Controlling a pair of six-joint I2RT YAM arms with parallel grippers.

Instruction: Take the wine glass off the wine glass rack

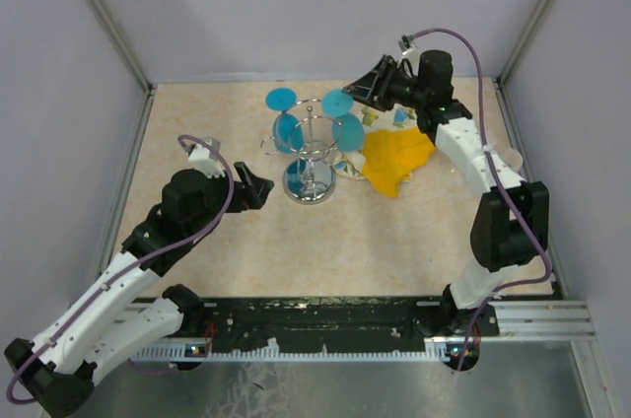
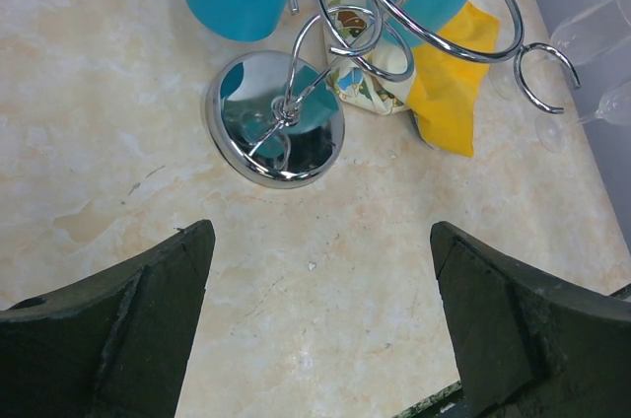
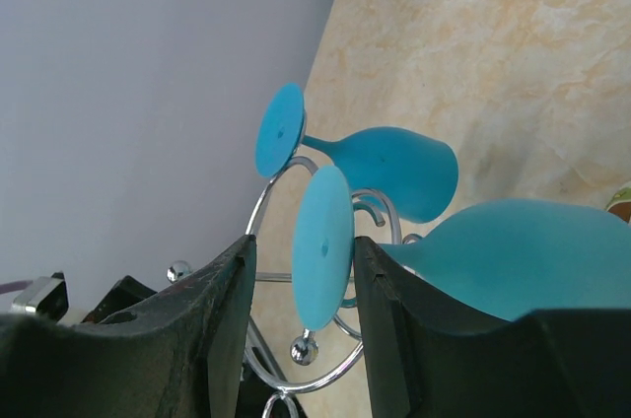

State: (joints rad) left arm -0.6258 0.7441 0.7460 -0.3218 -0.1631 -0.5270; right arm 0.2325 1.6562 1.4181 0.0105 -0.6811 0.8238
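Two wine glasses (image 1: pixel 288 130), right gripper (image 3: pixel 303 243) straddling one

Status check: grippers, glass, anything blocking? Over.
Left gripper open, empty, facing the wine glass rack. Right gripper open, straddling the wine glass foot; glass hangs on rack. Second blue glass close beside it; yellow cloth by the base.

I am looking into a robotics lab cell, not a home. Plain grey-lilac walls (image 1: pixel 296 4) close in three sides, joined at the corners by aluminium struts (image 1: pixel 102 14). The marbled beige table top (image 1: pixel 394 241) is a test bench. A black mounting rail (image 1: pixel 325 314) across its near edge carries the left arm (image 1: pixel 128 270) and right arm (image 1: pixel 473 157), with purple cables (image 1: pixel 473 53) looped along both. The wine glass rack (image 1: pixel 312 157), blue glasses (image 1: pixel 288 127) and yellow cloth (image 1: pixel 394 162) are household things set out on that bench.
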